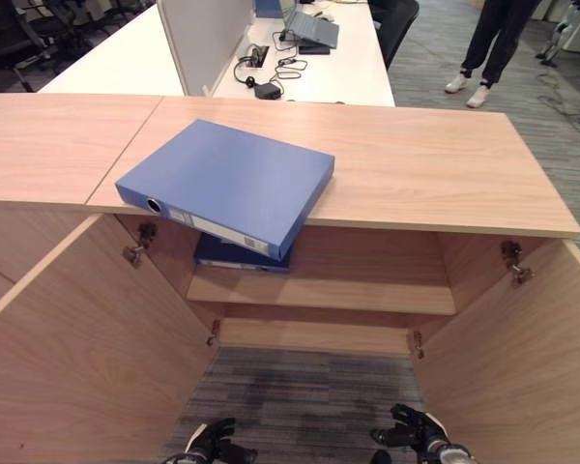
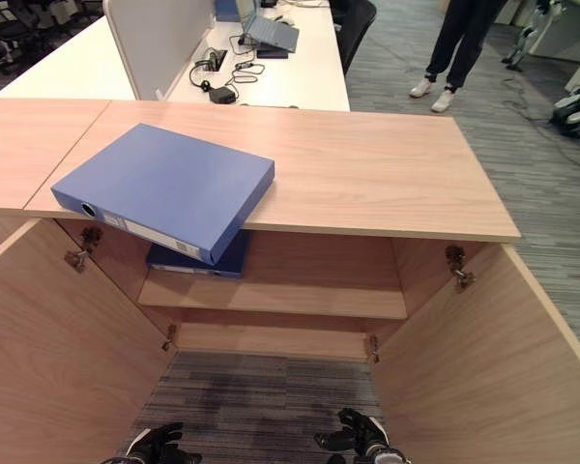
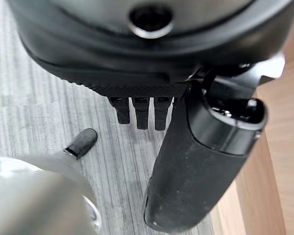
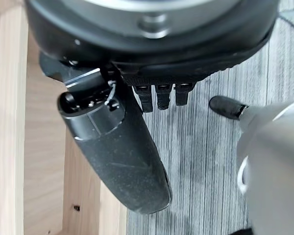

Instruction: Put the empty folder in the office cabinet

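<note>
In the left eye view, a closed blue lever-arch folder (image 1: pixel 227 183) is seen flat on the wooden cabinet top (image 1: pixel 416 159), its labelled spine overhanging the front edge. In the wrist views, the left hand (image 3: pixel 196 161) and right hand (image 4: pixel 117 147) are shown relaxed, holding nothing.

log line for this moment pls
stage: pre-grasp | blue folder: on cabinet top, overhanging front edge | second folder: on shelf | doors: open | left hand: low, holding nothing | right hand: low, holding nothing
</note>
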{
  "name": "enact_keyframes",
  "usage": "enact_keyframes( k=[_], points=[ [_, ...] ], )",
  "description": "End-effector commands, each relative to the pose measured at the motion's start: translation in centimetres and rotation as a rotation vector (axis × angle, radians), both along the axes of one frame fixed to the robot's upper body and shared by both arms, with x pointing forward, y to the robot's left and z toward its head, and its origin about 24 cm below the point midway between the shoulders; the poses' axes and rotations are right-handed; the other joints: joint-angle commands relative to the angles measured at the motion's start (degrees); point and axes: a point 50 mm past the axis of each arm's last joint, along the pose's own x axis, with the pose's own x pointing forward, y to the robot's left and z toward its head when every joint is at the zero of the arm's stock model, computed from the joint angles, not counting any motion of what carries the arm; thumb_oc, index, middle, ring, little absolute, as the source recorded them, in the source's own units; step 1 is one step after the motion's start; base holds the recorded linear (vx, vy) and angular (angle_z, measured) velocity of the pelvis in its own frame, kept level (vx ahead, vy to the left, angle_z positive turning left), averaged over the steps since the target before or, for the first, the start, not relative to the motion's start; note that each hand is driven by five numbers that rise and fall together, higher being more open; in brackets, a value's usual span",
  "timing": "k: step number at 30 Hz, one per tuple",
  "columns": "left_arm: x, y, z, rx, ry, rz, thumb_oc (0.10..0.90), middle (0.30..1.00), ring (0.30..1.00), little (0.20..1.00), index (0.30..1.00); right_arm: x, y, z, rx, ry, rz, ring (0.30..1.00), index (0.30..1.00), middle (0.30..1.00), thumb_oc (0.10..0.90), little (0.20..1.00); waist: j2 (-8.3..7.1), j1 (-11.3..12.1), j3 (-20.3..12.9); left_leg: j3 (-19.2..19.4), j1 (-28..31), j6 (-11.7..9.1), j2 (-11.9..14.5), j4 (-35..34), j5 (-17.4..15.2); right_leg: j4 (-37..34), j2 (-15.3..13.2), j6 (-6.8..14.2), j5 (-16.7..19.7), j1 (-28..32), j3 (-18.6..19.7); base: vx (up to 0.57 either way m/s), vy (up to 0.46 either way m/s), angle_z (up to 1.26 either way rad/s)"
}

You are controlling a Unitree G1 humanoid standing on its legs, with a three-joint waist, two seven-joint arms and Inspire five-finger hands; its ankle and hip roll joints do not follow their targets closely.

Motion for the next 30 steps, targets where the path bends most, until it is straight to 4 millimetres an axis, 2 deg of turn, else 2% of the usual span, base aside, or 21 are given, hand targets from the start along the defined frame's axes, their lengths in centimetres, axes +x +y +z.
enact_keyframes(
  k=[1, 5, 8, 10, 14, 20, 27, 30],
  points=[
    [2.7, 0.9, 1.2, 0.021, -0.096, -0.015, 0.8, 0.9, 0.9, 0.9, 0.9, 3.4, -0.4, 1.4, -0.011, -0.111, 0.019, 0.9, 0.9, 0.9, 0.8, 0.9, 2.63, 0.0, 4.1, -1.0, 1.6, 2.6, -3.5, 0.0, -3.8, 13.4, -3.2, 5.6, -8.1, 2.1, -0.2, 0.03, 0.127, 0.01],
    [2.7, 0.9, 1.3, 0.021, -0.1, -0.014, 0.8, 0.9, 0.9, 0.9, 0.9, 3.8, 0.0, 1.6, 0.004, -0.128, 0.016, 0.9, 0.9, 0.9, 0.8, 0.9, 4.18, -0.7, 5.7, 0.4, 2.8, 3.8, -3.7, -0.3, -5.3, 25.9, -5.6, 6.4, -5.5, -4.9, 0.0, 0.02, 0.096, -0.2],
    [2.9, 1.0, 1.3, 0.028, -0.096, -0.024, 0.8, 0.9, 0.9, 0.9, 0.9, 3.6, -0.1, 1.5, 0.004, -0.123, 0.006, 0.9, 0.9, 0.9, 0.8, 0.9, 3.56, -0.6, 5.7, -0.3, 2.7, 3.1, -4.4, -0.1, -4.8, 15.4, -4.5, 6.1, -6.8, -1.4, -2.0, 0.07, -0.042, -0.22],
    [2.7, 1.2, 1.3, 0.029, -0.096, -0.013, 0.8, 0.9, 0.9, 0.9, 0.9, 3.2, -0.1, 1.4, 0.008, -0.122, -0.001, 0.9, 0.9, 0.9, 0.8, 0.9, 3.07, -0.4, 5.1, -0.6, 1.9, 2.5, -4.5, 0.1, -4.0, 8.8, -2.4, 4.6, -7.9, 1.2, -2.3, 0.04, -0.108, 0.16],
    [2.4, 1.3, 1.2, 0.023, -0.09, 0.011, 0.8, 0.9, 0.9, 0.9, 0.9, 2.3, -0.7, 1.1, -0.01, -0.101, -0.007, 0.9, 0.9, 0.9, 0.8, 0.9, 3.21, -0.2, 3.6, -0.7, 1.8, 1.0, -3.3, 0.1, -2.3, 2.9, 0.0, 3.4, -6.9, 4.8, -3.6, 0.04, -0.101, -0.01],
    [2.1, 0.6, 0.9, 0.01, -0.084, -0.01, 0.8, 0.9, 0.9, 0.9, 0.9, 1.7, -1.2, 1.0, -0.031, -0.079, 0.0, 0.9, 0.9, 0.9, 0.8, 0.9, 3.46, -0.4, 3.0, -1.1, 2.5, 0.4, -3.0, 0.1, -2.0, -0.6, 1.3, 2.8, -6.7, 7.9, -4.6, 0.04, -0.065, 0.05],
    [3.3, -0.5, 1.3, -0.024, -0.15, -0.006, 0.8, 0.9, 0.9, 0.9, 0.9, 1.5, -1.6, 1.0, -0.048, -0.07, 0.014, 0.9, 0.9, 0.9, 0.8, 0.9, 3.73, 0.0, 2.8, -1.1, 3.8, -0.5, -1.8, 0.3, -1.3, -2.4, 3.0, 1.6, -8.1, 10.3, -4.3, 0.02, -0.066, 0.04],
    [4.5, -0.9, 1.9, -0.035, -0.213, -0.011, 0.8, 0.9, 0.9, 0.9, 0.9, 1.6, -1.7, 1.1, -0.053, -0.077, 0.016, 0.9, 0.9, 0.9, 0.8, 0.9, 3.86, 0.2, 2.9, -1.2, 4.2, -0.7, -1.2, 0.4, -0.9, -2.5, 3.6, 1.2, -8.7, 10.9, -4.4, 0.01, -0.053, 0.02]
  ],
)
